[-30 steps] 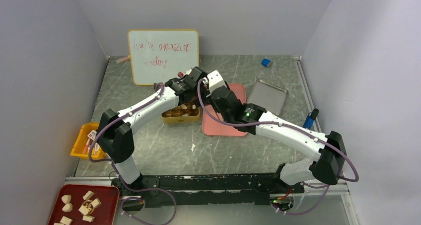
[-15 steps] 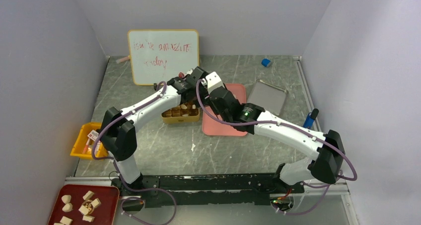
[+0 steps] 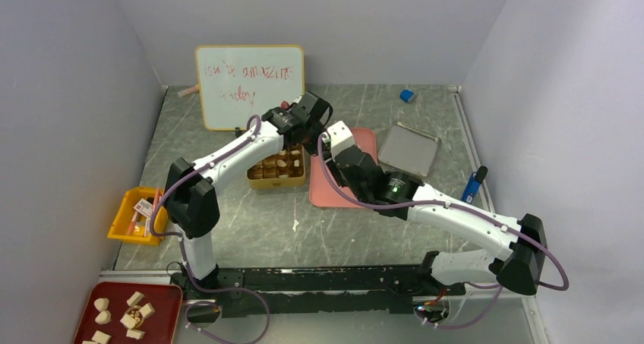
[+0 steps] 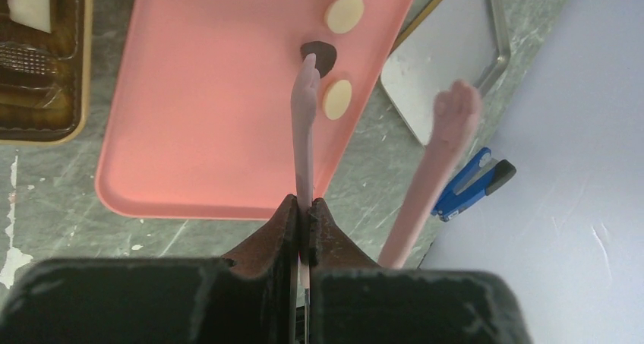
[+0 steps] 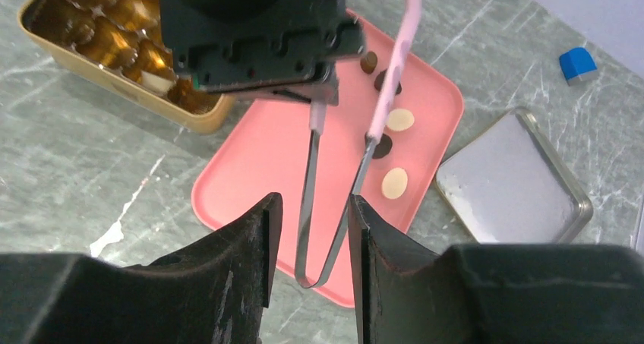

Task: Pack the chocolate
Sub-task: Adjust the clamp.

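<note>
The chocolate point(image 5: 400, 119) lay mostly on the pink tray point(image 4: 213, 93); in my right wrist view, dark and tan pieces were strung along its far side, apart from one another; some pale pieces also showed in the compartments of the gold box point(image 3: 275, 183), just left of the tray. A pair of metal tweezers point(image 5: 393, 63) with pink tips hung above the tray; from the left wrist camera one tip overlapped a dark piece point(image 4: 323, 57), though I could not tell whether it touched. The left gripper point(image 4: 304, 211) was clenched on one prong of the tweezers; the other prong splayed free to the side. The right gripper point(image 5: 311, 207) had its jaws partly apart on either side of the tweezers' bend; I could not tell whether they pressed on it. A silver pan point(image 3: 410, 148) sat just beside the tray's right edge; a whiteboard point(image 3: 249, 86) leaned at the back wall; a yellow bin point(image 3: 118, 221) stood at the table's left edge; a red tray point(image 3: 167, 329) of pale chunks sat near the left arm's base.
</note>
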